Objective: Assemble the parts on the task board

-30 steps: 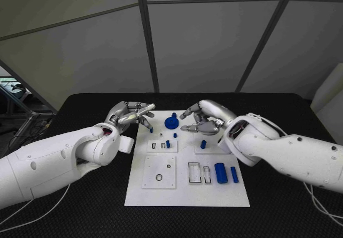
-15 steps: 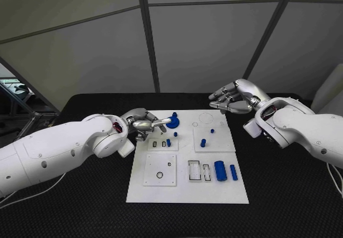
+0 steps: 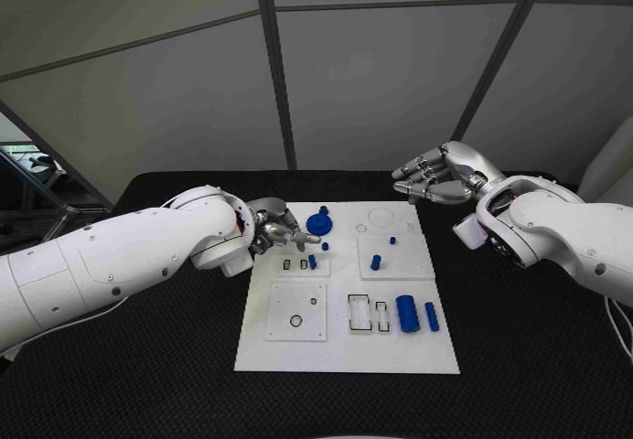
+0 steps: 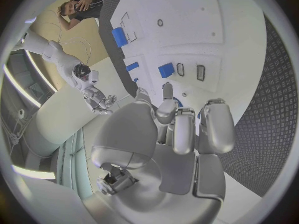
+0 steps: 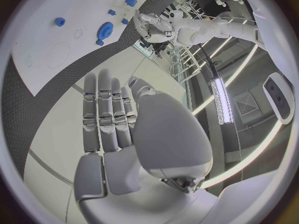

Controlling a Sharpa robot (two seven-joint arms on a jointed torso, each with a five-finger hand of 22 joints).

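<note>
left arm [image 3: 119, 261]: smooth white rounded shells | right arm [image 3: 567, 233]: same white shells, thin white cable below | left hand [image 3: 274, 229], right hand [image 3: 438, 174]: silver metal, segmented fingers, dark seams

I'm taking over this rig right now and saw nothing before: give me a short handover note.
Left hand: at the task board's left edge beside the blue gear; whether it holds something I cannot tell.
Right hand: open, raised beyond the board's far right corner, holding nothing.
Parts: gear at the far middle; small blue pegs mid-board; two blue cylinders lying near the right edge.
Done: unclear.
Left: the cylinders lie loose beside empty rectangular slots.
</note>
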